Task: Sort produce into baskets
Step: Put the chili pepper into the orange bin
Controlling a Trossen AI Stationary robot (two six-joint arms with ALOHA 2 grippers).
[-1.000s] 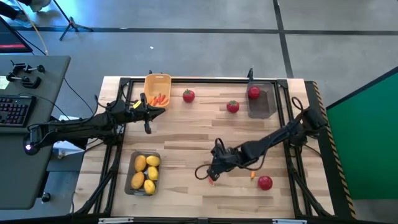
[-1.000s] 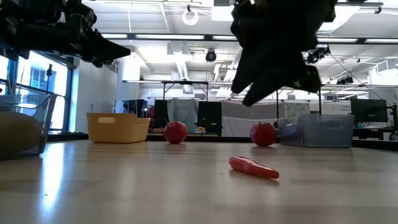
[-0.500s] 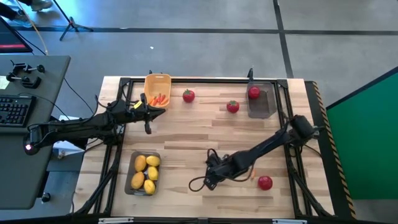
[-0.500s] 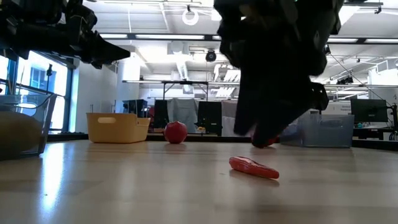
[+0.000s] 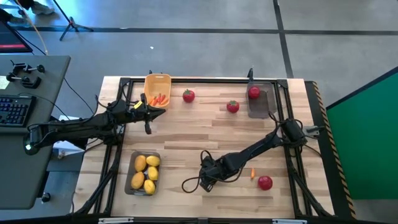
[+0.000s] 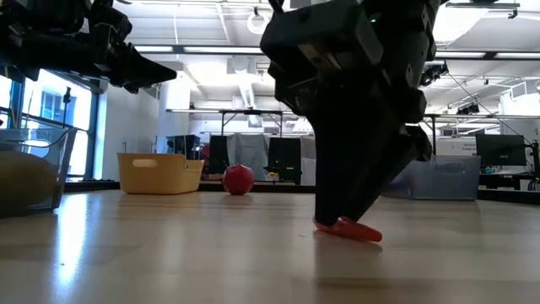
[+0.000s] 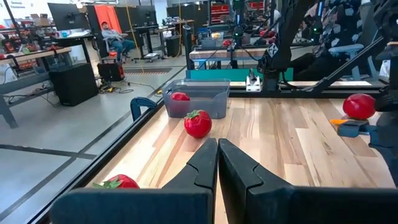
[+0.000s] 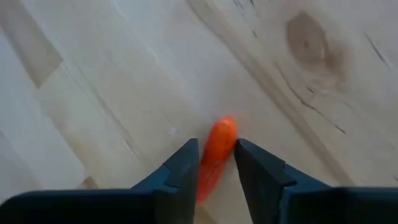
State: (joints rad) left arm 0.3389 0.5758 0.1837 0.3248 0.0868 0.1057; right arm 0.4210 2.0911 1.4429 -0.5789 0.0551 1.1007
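Change: since a second ago the right arm has reached farther toward the table's front and dropped low, so its gripper now sits down on the carrot piece it hovered above before; the left arm has not shifted.
Right gripper (image 8: 214, 165): lowered to the table (image 5: 186, 134) near the front middle, its two dark fingers (image 8: 183, 168) set narrowly either side of a thin orange-red carrot-like piece (image 8: 214, 152), touching or nearly touching it; the piece lies on the wood, not lifted.
Low view: the same piece (image 6: 350, 229) shows at the gripper's foot, flat on the table.
Nearby: a second small orange piece (image 5: 252, 174) lies just beside a round red fruit (image 5: 265, 182) toward the front right.
Left gripper (image 7: 217, 149): fully closed, holding nothing, held above the table beside the yellow-orange plastic basket (image 5: 157, 79) at the back left.
Yellow-orange basket contents: several orange carrot pieces (image 5: 160, 98).
Grey see-through tray, back right (image 5: 264, 107): one plain red fruit inside.
Loose red fruits: two on the wood along the back, one (image 5: 188, 95) just beside the yellow-orange basket, one (image 5: 232, 106) beside the back-right tray.
Grey see-through tray, front left (image 5: 130, 167): oval yellow lemons (image 5: 145, 173) grouped inside.
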